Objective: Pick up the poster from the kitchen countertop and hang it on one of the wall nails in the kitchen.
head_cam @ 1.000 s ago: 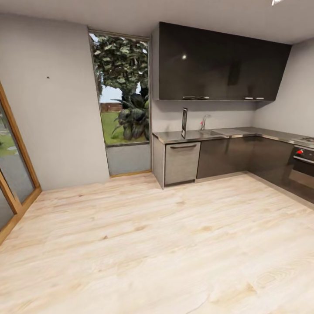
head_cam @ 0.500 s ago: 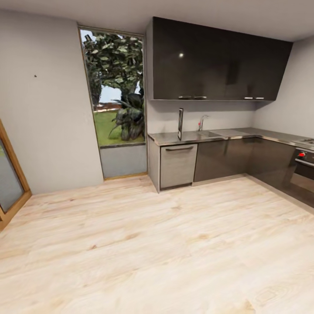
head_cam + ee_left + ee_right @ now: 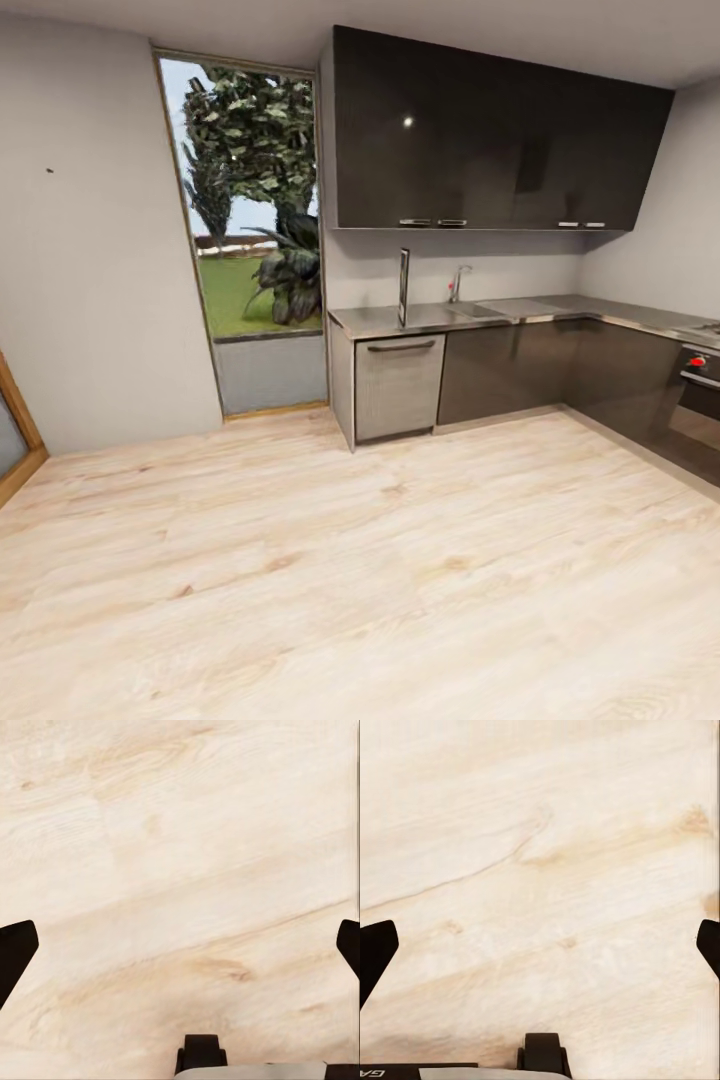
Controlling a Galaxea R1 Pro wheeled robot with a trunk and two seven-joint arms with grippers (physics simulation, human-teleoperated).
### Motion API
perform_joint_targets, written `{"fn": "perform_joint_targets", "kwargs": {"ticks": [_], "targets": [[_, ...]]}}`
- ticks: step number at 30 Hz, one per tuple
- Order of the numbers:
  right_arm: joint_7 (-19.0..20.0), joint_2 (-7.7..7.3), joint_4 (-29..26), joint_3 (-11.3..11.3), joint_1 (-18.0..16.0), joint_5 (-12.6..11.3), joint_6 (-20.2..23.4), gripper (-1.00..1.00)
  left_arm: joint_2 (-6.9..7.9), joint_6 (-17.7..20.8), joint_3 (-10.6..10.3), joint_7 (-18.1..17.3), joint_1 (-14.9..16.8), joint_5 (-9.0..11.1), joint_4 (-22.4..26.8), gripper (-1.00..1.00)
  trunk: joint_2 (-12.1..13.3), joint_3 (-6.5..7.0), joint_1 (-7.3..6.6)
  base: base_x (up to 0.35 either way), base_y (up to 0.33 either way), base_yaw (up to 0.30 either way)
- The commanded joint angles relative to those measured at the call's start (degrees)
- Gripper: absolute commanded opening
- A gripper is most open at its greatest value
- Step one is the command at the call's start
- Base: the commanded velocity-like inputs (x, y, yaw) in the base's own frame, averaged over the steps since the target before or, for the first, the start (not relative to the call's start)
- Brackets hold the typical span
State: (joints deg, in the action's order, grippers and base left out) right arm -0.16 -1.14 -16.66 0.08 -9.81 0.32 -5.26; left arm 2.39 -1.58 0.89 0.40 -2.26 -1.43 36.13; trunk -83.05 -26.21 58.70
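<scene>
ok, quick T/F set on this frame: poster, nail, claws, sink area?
1. The poster stands upright on the kitchen countertop, seen nearly edge-on. True.
2. The poster hangs on the wall nail. False: the nail is bare, on the grey wall left of the window.
3. The left claw holds the poster. False: its fingers are spread wide over the wooden floor, with nothing between them.
4. The right claw is open over the floor. True.
5. The tap is left of the poster. False: it is to the poster's right.
</scene>
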Motion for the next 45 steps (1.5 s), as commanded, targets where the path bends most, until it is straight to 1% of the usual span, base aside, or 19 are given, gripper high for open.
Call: {"fn": "perform_joint_targets", "kwargs": {"ticks": [1, 22, 24, 26, 36, 45], "targets": [[-0.02, 0.00, 0.05, 0.01, -0.03, 0.03, -0.19, 1.00, -0.01, -0.09, 0.07, 0.04, -0.02, -0.15, 0.08, 1.00, -0.02, -0.05, 0.03, 0.286, -0.217, 0.000], [-0.02, 0.00, 0.05, 0.01, -0.03, 0.03, -0.19, 1.00, -0.01, -0.09, 0.07, 0.04, 0.02, -0.15, 0.08, 1.00, -0.02, -0.05, 0.03, 0.286, -0.217, 0.000], [-0.02, 0.00, 0.05, 0.01, -0.03, 0.01, -0.19, 1.00, -0.01, -0.09, 0.14, 0.04, 0.01, -0.15, 0.08, 1.00, -0.02, -0.05, 0.03, 0.286, -0.217, 0.000], [-0.03, 0.00, 0.05, 0.04, -0.03, 0.03, -0.19, 1.00, -0.01, -0.13, 0.64, 0.04, 0.01, -0.15, 0.08, 1.00, -0.02, -0.05, 0.03, 0.286, -0.217, 0.000], [0.02, 0.23, -0.02, 0.20, -0.03, 0.03, -0.22, 1.00, -0.01, -0.16, 0.77, 0.04, 0.03, -0.15, 0.08, 1.00, -0.02, -0.05, 0.03, 0.286, -0.217, 0.000], [0.15, 0.03, -0.03, 0.28, -0.03, 0.22, -0.02, 1.00, -0.01, -0.17, 0.78, 0.04, 0.00, -0.15, 0.08, 1.00, -0.02, -0.05, 0.03, 0.286, -0.217, 0.000]]}}
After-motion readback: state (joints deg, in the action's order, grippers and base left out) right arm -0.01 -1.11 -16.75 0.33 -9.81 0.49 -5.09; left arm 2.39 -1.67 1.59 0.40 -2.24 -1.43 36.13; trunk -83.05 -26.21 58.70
